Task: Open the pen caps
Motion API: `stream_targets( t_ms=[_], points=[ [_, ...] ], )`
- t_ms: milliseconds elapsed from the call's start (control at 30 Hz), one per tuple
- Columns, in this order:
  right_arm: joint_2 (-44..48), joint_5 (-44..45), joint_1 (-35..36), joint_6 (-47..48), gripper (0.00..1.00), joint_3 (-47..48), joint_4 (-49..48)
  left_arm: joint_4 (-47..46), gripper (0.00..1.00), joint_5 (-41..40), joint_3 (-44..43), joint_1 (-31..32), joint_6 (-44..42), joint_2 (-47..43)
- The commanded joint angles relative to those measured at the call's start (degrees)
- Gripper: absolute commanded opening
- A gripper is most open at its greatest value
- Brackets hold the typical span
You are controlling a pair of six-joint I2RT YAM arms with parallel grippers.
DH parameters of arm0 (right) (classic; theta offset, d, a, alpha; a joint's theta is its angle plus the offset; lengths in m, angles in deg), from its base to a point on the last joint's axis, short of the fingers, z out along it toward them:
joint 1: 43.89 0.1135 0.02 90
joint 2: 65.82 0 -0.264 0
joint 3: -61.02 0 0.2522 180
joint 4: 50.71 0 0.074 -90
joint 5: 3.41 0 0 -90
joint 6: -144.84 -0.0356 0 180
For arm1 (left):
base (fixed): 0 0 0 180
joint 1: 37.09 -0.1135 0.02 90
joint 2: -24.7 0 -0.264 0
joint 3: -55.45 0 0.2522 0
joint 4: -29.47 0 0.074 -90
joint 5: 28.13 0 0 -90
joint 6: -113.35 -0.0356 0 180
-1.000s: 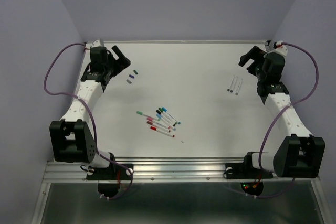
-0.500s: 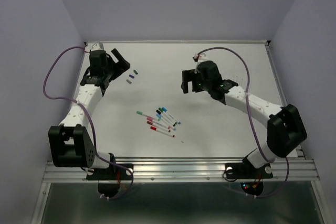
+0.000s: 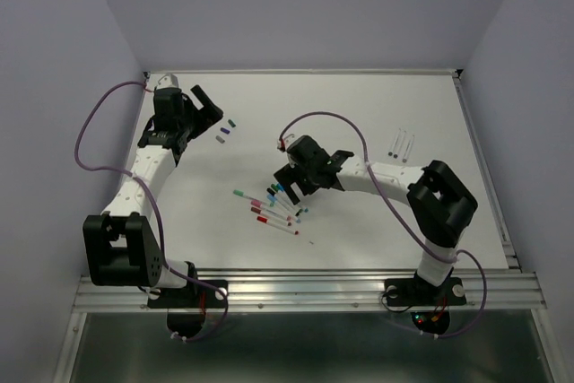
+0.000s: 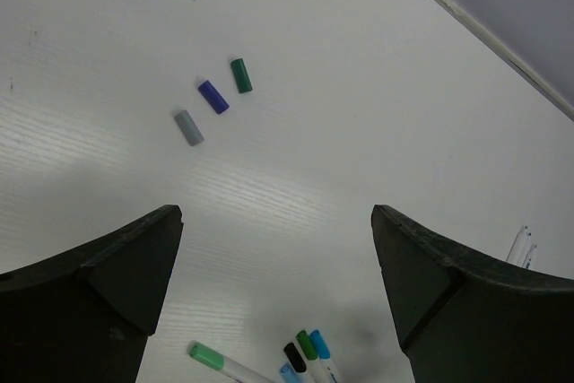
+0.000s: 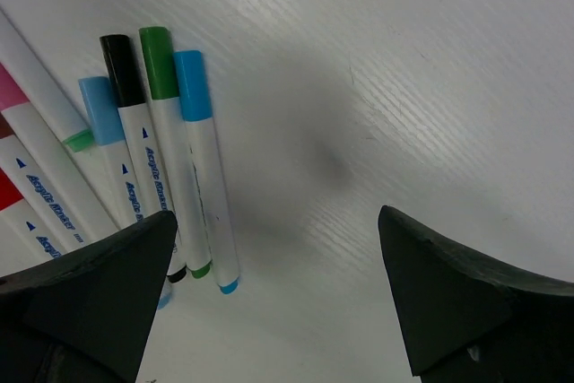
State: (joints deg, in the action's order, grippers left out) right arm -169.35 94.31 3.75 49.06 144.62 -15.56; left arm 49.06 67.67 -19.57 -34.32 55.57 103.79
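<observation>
**Inspector A:** End effectors?

**Inspector B:** Left end effector wide, empty, near three loose pen caps. Right end effector wide, empty, over the edge of the pens.

**Inspector A:** Pens' position?

**Inspector B:** Clustered mid-counter, caps on.

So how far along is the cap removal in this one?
Done: three loose caps lie on the table near the left hand, and three bare pens lying apart at the right look capless. In hand: nothing is gripped. Both hands are open, and the right hand hovers over the capped pens in the middle. Left to do: that whole cluster, with its coloured caps on.
</observation>
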Motion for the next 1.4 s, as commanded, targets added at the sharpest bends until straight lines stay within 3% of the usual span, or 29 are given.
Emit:
stream_targets(
  t_ms=[0,567,600,633,767,1000,1100,1233,1367],
  points=[
    [-1.33,0.89,0.61,2.97,1.00,3.02,1.46,-1.87,0.99,0.70,-0.09,-0.22,-1.29,-0.43],
    [-5.90,1.94,1.76,3.85,0.98,4.34,3.31,-1.96,0.99,0.79,-0.53,-0.22,-1.38,0.19],
    [-5.99,0.98,1.76,3.93,0.94,4.34,3.31,-1.96,0.99,0.88,-0.45,-0.22,-1.47,0.19],
    [-6.16,0.37,1.76,4.02,0.83,4.42,3.31,-1.96,0.99,0.88,-0.53,-0.22,-1.38,0.19],
    [-6.78,-2.45,1.76,3.32,0.63,4.25,3.31,-1.96,0.99,0.96,-0.45,-0.22,-1.47,0.19],
    [-8.53,-2.36,1.76,2.97,0.42,4.16,3.31,-1.69,0.99,0.88,-0.45,-0.22,-1.47,0.01],
    [-8.80,-2.28,1.76,2.71,0.41,4.07,3.22,-1.69,0.99,1.05,-0.53,-0.22,-1.47,0.10],
    [-9.06,-0.96,1.76,2.09,0.19,4.60,3.22,-1.52,0.99,1.40,-0.80,-0.22,-1.47,0.10],
    [-7.66,-0.78,1.76,2.18,0.10,5.04,2.78,-2.04,0.99,3.86,-0.97,-0.04,-1.46,0.28]
  ],
)
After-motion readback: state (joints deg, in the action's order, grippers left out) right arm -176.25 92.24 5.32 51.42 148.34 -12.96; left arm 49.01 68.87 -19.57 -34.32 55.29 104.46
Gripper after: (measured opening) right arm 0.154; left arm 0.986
